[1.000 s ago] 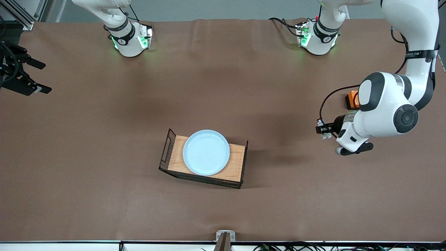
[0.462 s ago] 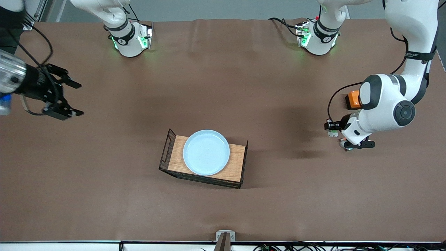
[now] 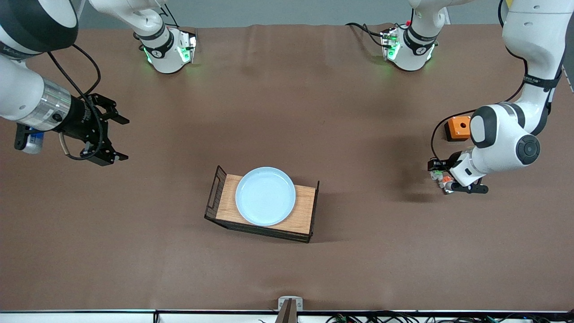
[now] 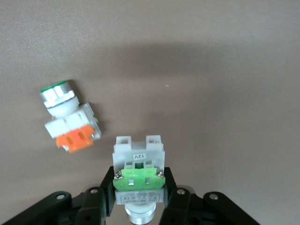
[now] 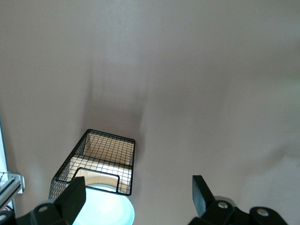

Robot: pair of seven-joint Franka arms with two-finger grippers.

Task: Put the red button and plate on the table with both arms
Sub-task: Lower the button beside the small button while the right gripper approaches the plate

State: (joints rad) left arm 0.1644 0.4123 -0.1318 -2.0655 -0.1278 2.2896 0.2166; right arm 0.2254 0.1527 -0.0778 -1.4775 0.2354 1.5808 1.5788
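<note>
One red button [image 4: 138,174] lengthwise between left pincer [image 4: 139,197] fingers.

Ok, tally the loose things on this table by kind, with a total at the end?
Push-button switch pieces: 2, the green-block red button held in the left claw and an orange-block piece lying on the table.
Plates: 1, the pale blue plate.
Wire racks: 1, the wood-topped rack under the plate.
Orange boxes: 1.
Total: 5.
</note>
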